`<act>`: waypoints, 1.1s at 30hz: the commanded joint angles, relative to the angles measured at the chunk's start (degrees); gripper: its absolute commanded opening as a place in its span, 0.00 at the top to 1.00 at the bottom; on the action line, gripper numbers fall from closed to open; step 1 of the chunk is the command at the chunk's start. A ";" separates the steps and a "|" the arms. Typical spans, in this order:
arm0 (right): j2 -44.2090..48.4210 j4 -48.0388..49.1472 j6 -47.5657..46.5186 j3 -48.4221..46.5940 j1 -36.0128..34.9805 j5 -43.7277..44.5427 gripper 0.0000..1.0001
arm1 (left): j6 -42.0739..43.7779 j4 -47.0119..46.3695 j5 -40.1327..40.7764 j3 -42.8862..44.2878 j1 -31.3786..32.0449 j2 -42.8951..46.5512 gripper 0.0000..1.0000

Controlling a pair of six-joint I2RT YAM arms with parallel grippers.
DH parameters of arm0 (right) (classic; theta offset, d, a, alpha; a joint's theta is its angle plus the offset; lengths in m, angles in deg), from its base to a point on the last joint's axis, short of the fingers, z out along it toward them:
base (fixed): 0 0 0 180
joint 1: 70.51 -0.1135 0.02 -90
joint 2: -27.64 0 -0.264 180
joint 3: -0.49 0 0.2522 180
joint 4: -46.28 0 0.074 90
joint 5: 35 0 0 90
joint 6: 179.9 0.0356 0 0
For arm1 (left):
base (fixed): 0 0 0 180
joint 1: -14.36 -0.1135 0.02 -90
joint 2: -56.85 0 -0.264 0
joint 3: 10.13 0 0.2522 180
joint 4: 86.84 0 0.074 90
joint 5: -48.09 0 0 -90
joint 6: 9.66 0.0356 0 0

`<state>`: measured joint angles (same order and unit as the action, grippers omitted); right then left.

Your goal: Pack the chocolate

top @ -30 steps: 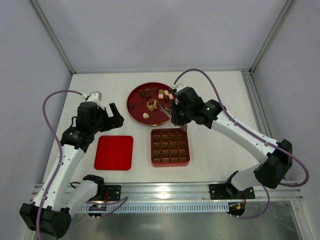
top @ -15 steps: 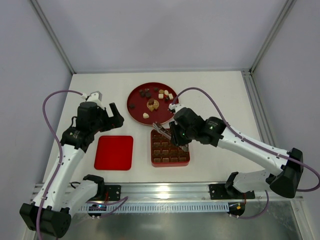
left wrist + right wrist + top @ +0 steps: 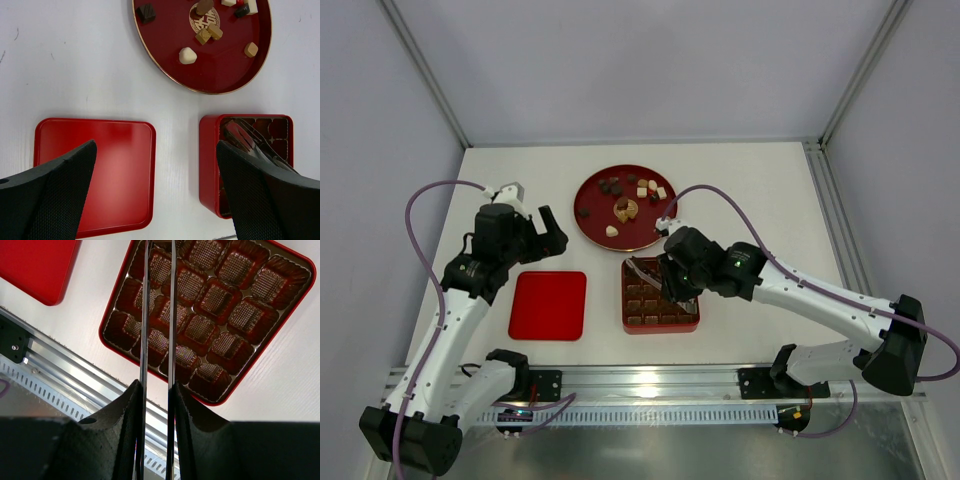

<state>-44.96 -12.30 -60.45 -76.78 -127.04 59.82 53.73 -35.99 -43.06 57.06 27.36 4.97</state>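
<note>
Tabletop (image 3: pixel 760 190): chocolate (image 3: pixel 625 208) apart from right tool (image 3: pixel 636 264)

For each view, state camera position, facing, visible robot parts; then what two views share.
Top external: above, behind the bases, looking down at the table; both arms show.
Left wrist: on that arm, looks down at lid, box, plate; left tool's fingers show.
Right wrist: on that arm, looks down into box; right tool's fingers show.
Wrist views share box and lid.

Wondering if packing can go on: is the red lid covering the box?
No, the red lid lies flat beside the red box, apart from it, leaving the box open.
</note>
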 commanded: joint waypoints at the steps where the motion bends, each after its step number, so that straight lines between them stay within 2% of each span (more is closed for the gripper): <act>1: 1.58 2.81 0.87 -0.30 -0.42 0.54 0.70 | -0.02 -0.87 -0.61 -0.17 -0.07 0.73 0.00; 14: 1.41 2.54 0.96 -0.74 -0.60 1.68 0.65 | -0.02 -0.87 -0.61 -0.17 -0.07 0.81 0.00; 15: 1.41 2.63 0.87 -0.66 -0.51 1.68 0.62 | -0.02 -0.87 -0.61 -0.17 -0.16 0.81 0.00; 27: 2.11 1.76 0.61 -1.80 -0.51 2.04 0.61 | -0.02 -0.78 -0.61 -0.26 -0.07 0.99 0.00; 33: 2.46 -0.79 -2.29 -5.31 0.63 3.27 0.61 | -0.02 -0.78 -0.79 -0.26 -0.16 0.90 0.00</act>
<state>-44.83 -13.15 -60.66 -77.78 -126.97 61.50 53.73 -35.99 -43.08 57.06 27.36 4.97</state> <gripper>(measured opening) 0.393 0.996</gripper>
